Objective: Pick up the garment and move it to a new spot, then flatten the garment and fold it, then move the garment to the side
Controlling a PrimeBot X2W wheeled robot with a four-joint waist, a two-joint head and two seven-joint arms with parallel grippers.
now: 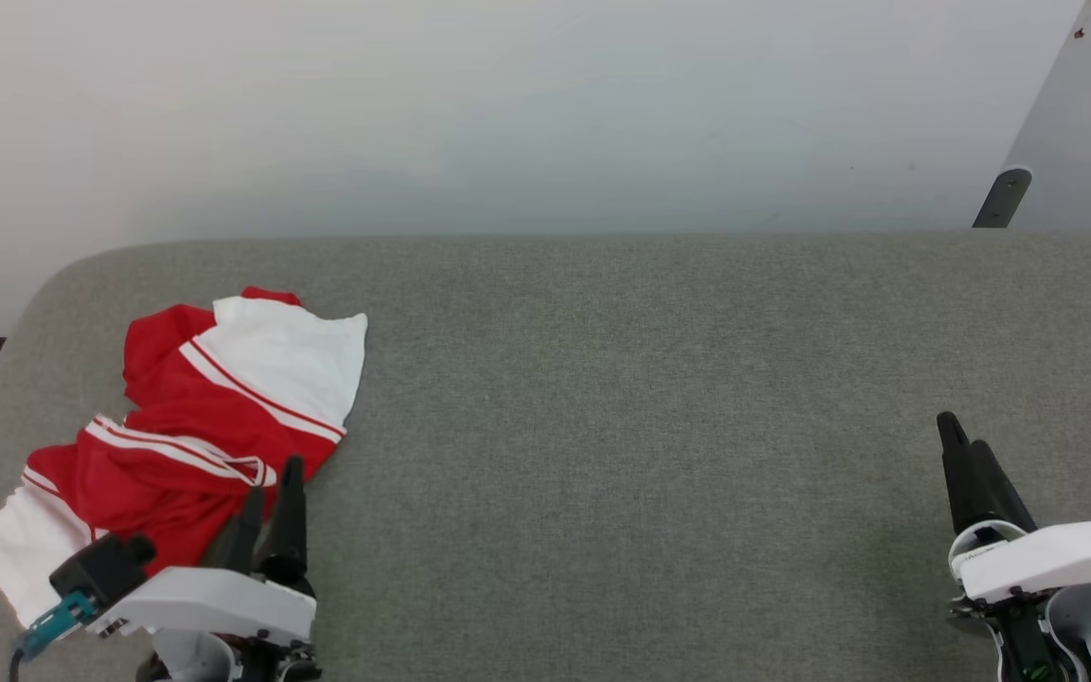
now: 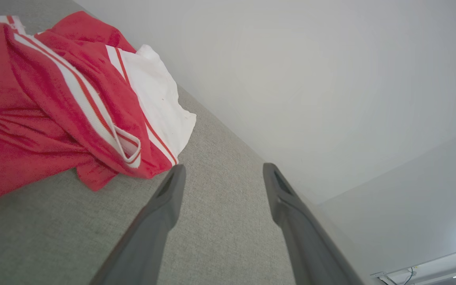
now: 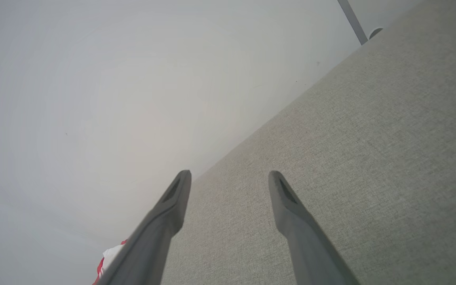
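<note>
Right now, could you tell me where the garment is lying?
In the head view the garment lies crumpled at the left end of the grey surface, right by the left gripper.

The left hand (image 1: 273, 481) covers the near edge of the crumpled garment (image 1: 223, 398), whose folds hide much of its cloth, and the head view's bottom edge cuts off the right hand (image 1: 962, 433) at the wrist.

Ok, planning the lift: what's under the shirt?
The shirt lies crumpled on the grey surface, which shows bare beside it. Its folds cover anything else that might sit beneath, and the shirt's own underside is hidden too.
</note>
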